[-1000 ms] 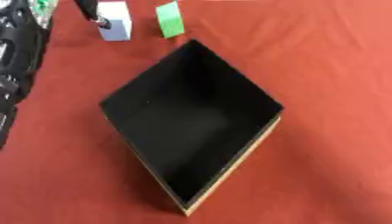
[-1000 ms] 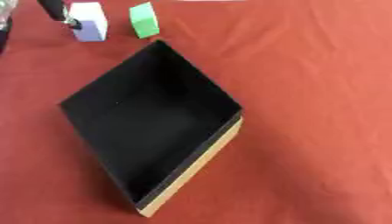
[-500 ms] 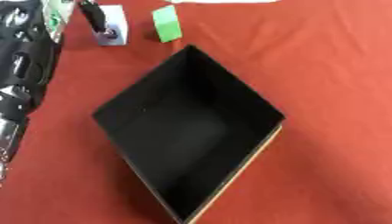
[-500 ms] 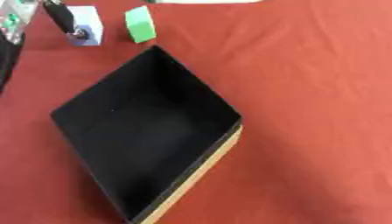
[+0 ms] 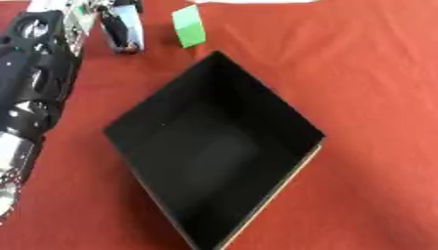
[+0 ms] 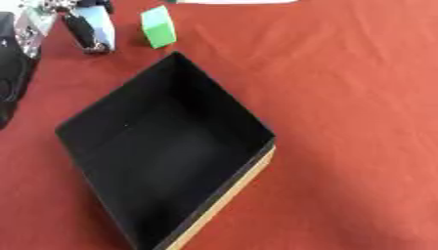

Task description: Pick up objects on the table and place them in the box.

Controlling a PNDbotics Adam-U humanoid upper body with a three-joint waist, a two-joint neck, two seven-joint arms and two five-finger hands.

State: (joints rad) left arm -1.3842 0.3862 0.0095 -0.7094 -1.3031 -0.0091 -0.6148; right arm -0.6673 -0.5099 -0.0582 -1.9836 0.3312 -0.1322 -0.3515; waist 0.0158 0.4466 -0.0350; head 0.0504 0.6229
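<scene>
one box (image 5: 214,156) sits nearest on the table (image 5: 368,73), turned corner-on like a diamond. it is black inside and out, with a pale cardboard edge showing along its near right side, and nothing can be seen lying in it. no label or writing can be read on it, nor on anything else here.

the robot's left arm (image 5: 30,93) runs up the left edge of the view, black with silver parts. at its far end the left robot hand (image 6: 81,27) is at the far left of the table, beyond and to the left of the box's far corner. its dark fingers (image 5: 116,31) are curled narrow round one small white block (image 6: 101,24), with the fingertips pointing down toward the red cloth. whether the block touches the cloth cannot be told.

just to the right of that robot hand, and apart from it, stands one green block (image 5: 188,25), upright on the table, close beyond the box's far corner but outside it.

so the count is one box, one white block, one green block. the right robot hand does not show in either view.
</scene>
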